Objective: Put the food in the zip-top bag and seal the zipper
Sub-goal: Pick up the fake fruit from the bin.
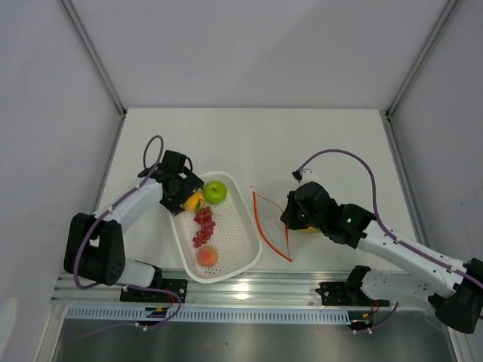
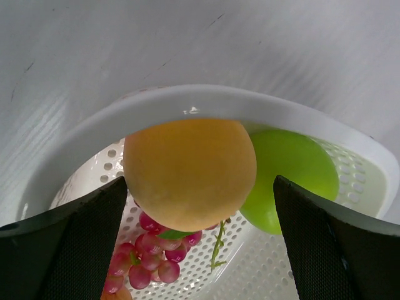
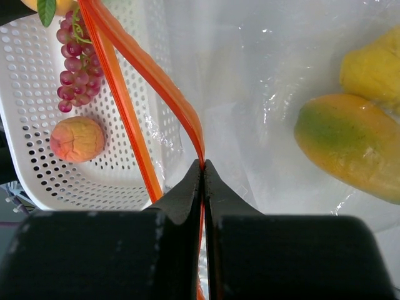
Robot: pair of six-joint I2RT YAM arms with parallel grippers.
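Note:
The orange (image 2: 187, 172) sits at the basket's far end, between the fingers of my open left gripper (image 2: 200, 181); the left finger touches it and the right finger stands apart. In the top view this gripper (image 1: 183, 197) hangs over the orange (image 1: 195, 201). The green apple (image 2: 290, 172), the grapes (image 2: 150, 256) and the peach (image 1: 207, 256) lie in the same basket. My right gripper (image 3: 203, 164) is shut on the red-orange zipper (image 3: 147, 72) of the clear zip-top bag (image 3: 250, 75), holding its mouth open. The mango (image 3: 350, 144) and the yellow pear (image 3: 375, 69) lie inside the bag.
The white perforated basket (image 1: 240, 234) lies between the two arms, its right rim close to the bag's mouth (image 1: 261, 223). Grey walls enclose the table on three sides. A metal rail (image 1: 249, 286) runs along the near edge.

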